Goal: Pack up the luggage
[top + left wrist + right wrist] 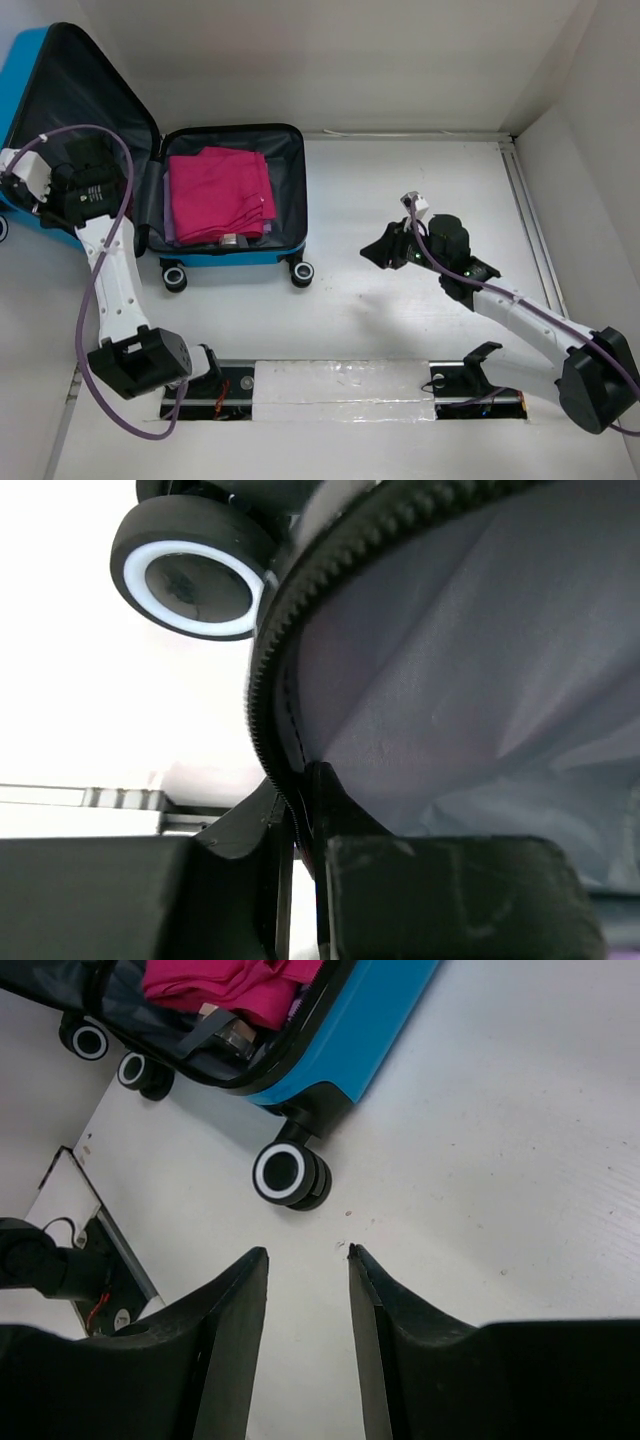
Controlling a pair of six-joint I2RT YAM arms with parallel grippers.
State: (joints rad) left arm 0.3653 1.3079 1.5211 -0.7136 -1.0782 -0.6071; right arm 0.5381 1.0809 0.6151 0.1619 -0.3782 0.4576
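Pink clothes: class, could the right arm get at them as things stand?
Probably yes: the suitcase lies open, and nothing stands between the pink clothes and the right end effector.

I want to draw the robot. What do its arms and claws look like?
The left arm and right arm are white tubes joined by chunky black joints, and a thin purple cable loops along each. The left claw and right claw are black, each with two fingers that narrow towards the tip.
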